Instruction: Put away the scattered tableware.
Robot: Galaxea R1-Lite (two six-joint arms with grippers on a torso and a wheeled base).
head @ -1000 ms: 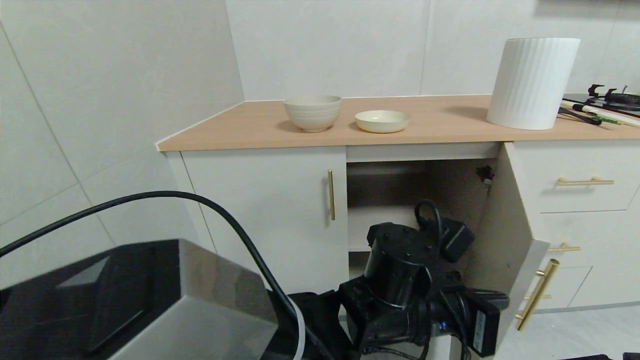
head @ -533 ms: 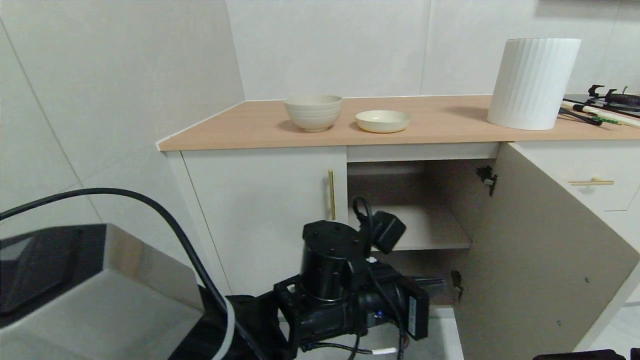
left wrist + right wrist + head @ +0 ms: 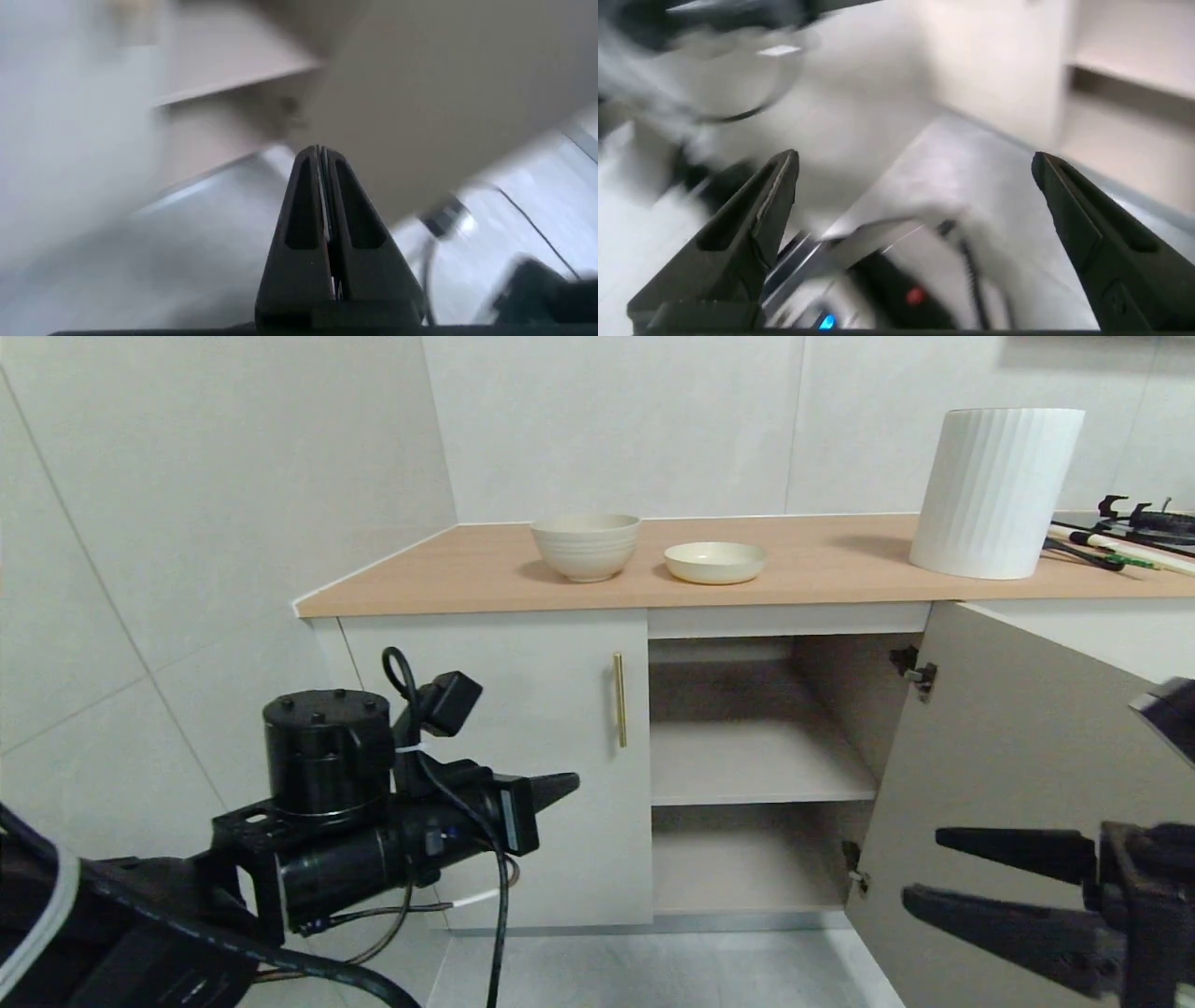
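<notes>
A ribbed beige bowl (image 3: 584, 546) and a shallow cream dish (image 3: 715, 562) stand side by side on the wooden countertop (image 3: 448, 581), above the cabinet. My left gripper (image 3: 563, 785) hangs low and left, in front of the closed cabinet door, with its fingers shut and nothing between them; the left wrist view shows the shut left gripper (image 3: 319, 161) over the floor. My right gripper (image 3: 924, 868) is at the lower right beside the swung-out door, open and empty. Its right gripper (image 3: 915, 177) fingers are spread wide in the right wrist view.
The cabinet's right door (image 3: 1008, 775) stands wide open, showing a bare middle shelf (image 3: 756, 765) and a bottom shelf. The left door with its gold handle (image 3: 618, 700) is closed. A tall white ribbed container (image 3: 994, 490) and some utensils (image 3: 1111, 549) sit on the counter's right.
My left arm swung from the front of the cabinet opening to the left. The right door opened wider. My right gripper came into view at the lower right.
</notes>
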